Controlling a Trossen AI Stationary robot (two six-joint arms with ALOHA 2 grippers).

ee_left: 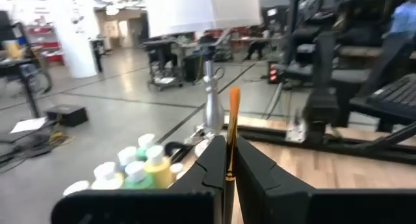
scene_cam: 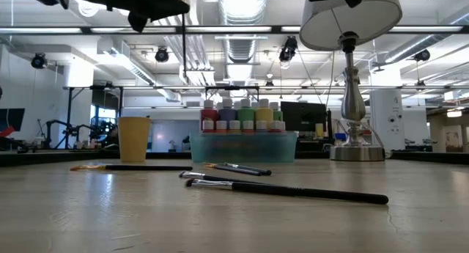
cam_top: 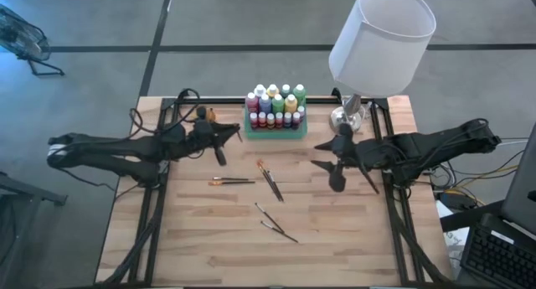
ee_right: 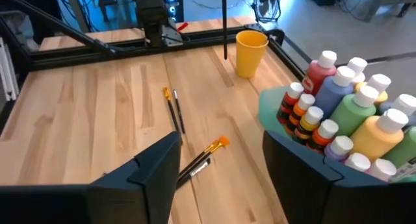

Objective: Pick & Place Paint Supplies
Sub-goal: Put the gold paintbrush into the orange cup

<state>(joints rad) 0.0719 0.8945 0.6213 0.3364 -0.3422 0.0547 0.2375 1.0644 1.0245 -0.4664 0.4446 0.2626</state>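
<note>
My left gripper (cam_top: 238, 136) is raised over the table's far left, beside the yellow cup (ee_right: 250, 52), and is shut on a thin paintbrush (ee_left: 232, 113). My right gripper (ee_right: 221, 178) is open and holds nothing; it is raised near the lamp base, to the right of the green tray (cam_top: 275, 126). The tray holds many paint bottles (cam_top: 275, 105) standing upright. Several more dark-handled brushes (cam_top: 270, 178) lie flat on the wood in the middle of the table. My left gripper pinches the paintbrush between its two fingers just below the orange bristles (ee_left: 229, 156). The fingers are level and lie across the brush. The brush stands upright with its bristles up, and its dark handle (scene_cam: 183, 51) hangs below the fingers, clear of the table.
A lamp with a white shade (cam_top: 381, 38) and a metal base (cam_top: 347, 117) stands at the far right, close to my right arm. Black rails (cam_top: 159, 155) run along both side edges of the table. Bare wood (cam_top: 335, 239) lies toward the near edge.
</note>
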